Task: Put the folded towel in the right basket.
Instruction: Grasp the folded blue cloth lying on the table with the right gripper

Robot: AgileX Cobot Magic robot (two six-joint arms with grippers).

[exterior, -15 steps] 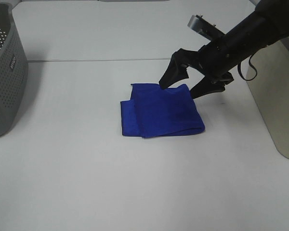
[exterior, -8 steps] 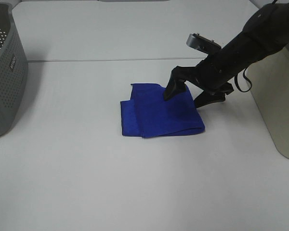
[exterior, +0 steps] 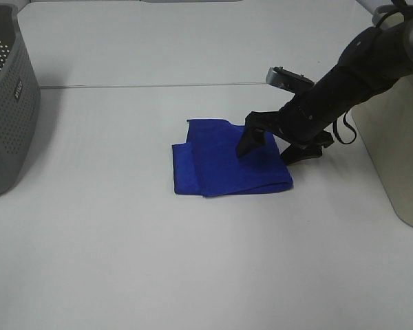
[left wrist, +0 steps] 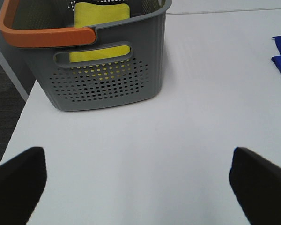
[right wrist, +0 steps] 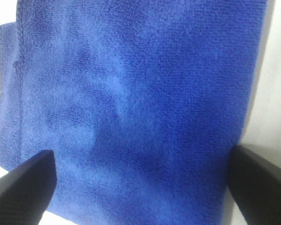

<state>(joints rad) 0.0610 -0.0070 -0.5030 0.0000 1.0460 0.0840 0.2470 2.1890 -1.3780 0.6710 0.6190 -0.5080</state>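
Note:
A folded blue towel [exterior: 224,165] lies flat in the middle of the white table. My right gripper [exterior: 270,148] is open and low over the towel's right part, one fingertip on the cloth and the other just past its right edge. The right wrist view is filled by the towel [right wrist: 131,108], with both dark fingertips [right wrist: 23,183] wide apart at the frame's corners. My left gripper [left wrist: 140,180] is open and empty above bare table beside the grey basket. The right basket [exterior: 399,158] is a beige wall at the right edge.
A grey perforated basket [exterior: 7,103] with an orange handle [left wrist: 47,35] stands at the far left and holds a yellow cloth [left wrist: 100,14]. A seam in the table [exterior: 144,86] runs across behind the towel.
My right gripper has come down and forward from just behind the towel onto its right part, staying open. The towel and the left arm have not moved.

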